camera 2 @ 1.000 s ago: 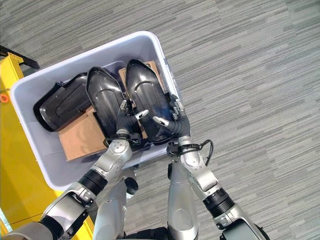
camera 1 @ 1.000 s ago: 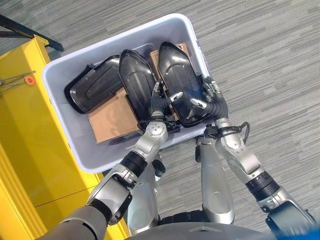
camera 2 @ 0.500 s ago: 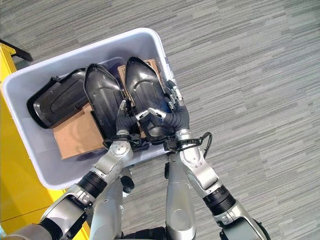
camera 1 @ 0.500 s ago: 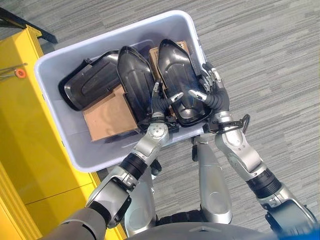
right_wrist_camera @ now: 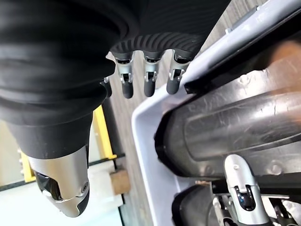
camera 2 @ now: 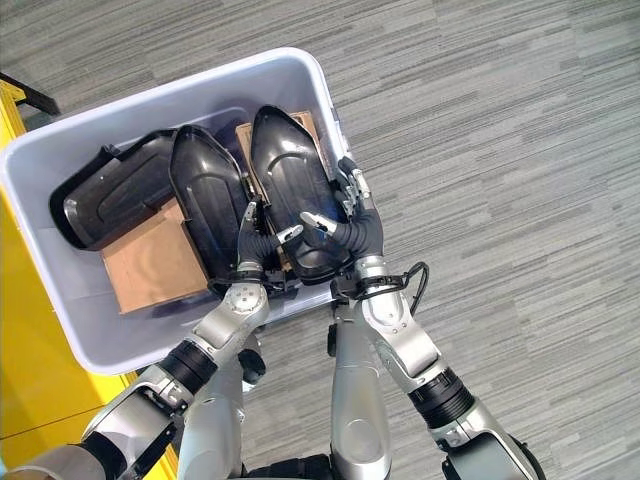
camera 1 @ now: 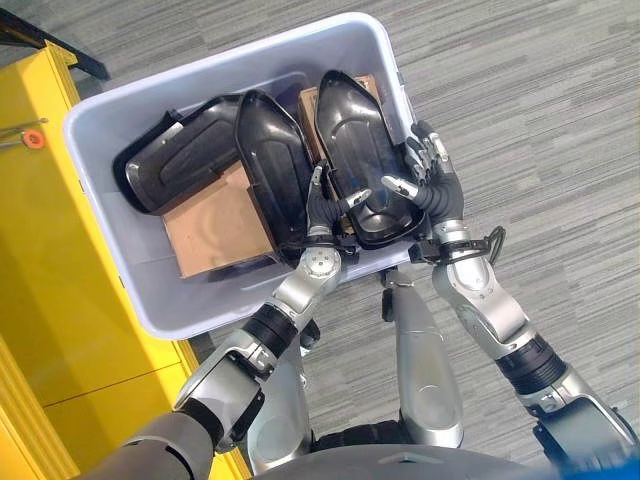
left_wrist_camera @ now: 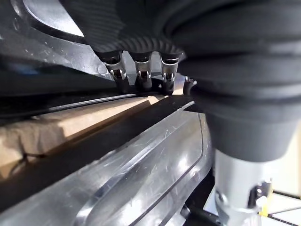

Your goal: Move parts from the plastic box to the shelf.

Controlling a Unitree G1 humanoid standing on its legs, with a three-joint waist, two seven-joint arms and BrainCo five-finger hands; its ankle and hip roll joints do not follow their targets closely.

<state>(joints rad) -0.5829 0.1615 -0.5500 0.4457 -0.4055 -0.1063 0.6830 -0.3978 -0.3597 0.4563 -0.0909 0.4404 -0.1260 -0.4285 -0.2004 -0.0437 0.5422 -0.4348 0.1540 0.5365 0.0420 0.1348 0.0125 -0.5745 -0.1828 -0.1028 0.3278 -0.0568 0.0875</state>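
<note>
A pale grey plastic box (camera 1: pixel 195 300) on the carpet holds three long black moulded parts and cardboard sheets (camera 1: pixel 215 215). My right hand (camera 1: pixel 436 192) sits at the box's right wall beside the rightmost part (camera 1: pixel 350 140). Its fingers (right_wrist_camera: pixel 148 80) hang loose outside the rim (right_wrist_camera: pixel 146 155) and its thumb (right_wrist_camera: pixel 240 183) lies over the part (right_wrist_camera: pixel 235 127). My left hand (camera 1: pixel 320 212) reaches in between that part and the middle part (camera 1: pixel 268 150), fingers (left_wrist_camera: pixel 141 75) straight and touching the part's edge by the cardboard (left_wrist_camera: pixel 70 125).
A third black part (camera 1: pixel 175 165) lies at the box's far left. A yellow shelf (camera 1: pixel 50 300) stands right beside the box on my left. Grey striped carpet (camera 1: pixel 540 120) spreads to the right and behind.
The whole view has shifted a little. My right hand has slid slightly farther along the rightmost part's edge; the left hand stays between the two parts.
</note>
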